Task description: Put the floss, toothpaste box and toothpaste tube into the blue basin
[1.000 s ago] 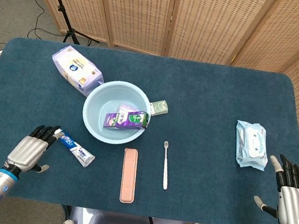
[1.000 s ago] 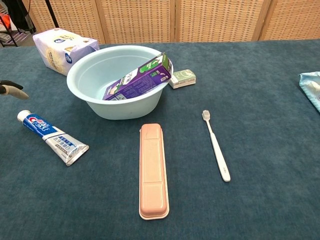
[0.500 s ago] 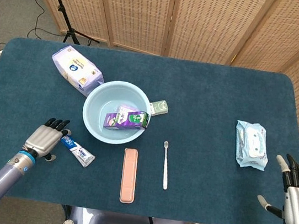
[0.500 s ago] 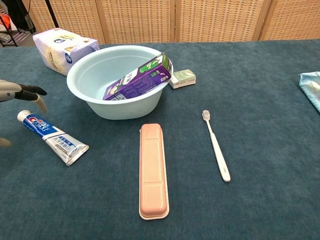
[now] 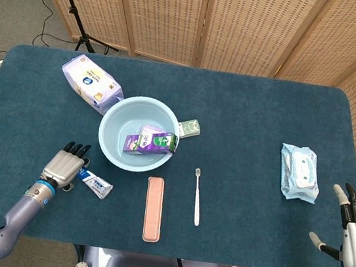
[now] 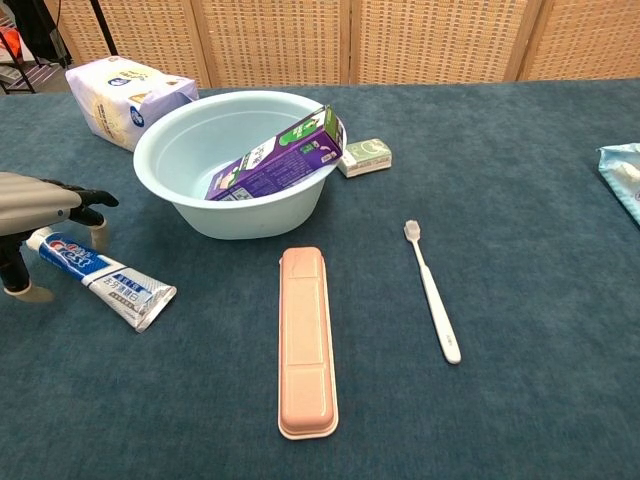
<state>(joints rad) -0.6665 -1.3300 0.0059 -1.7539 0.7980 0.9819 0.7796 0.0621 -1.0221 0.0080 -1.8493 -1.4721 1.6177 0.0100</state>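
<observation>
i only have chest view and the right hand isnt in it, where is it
Observer: In head view the right hand is by the near right corner of the table, fingers spread, holding nothing.
Operator: anything close to it
Observer: A wipes pack lies flat beyond it, apart from the hand.
Operator: left hand over the tube?
Observer: From above, the left hand covers the cap end of the toothpaste tube; the tail end sticks out.
</observation>
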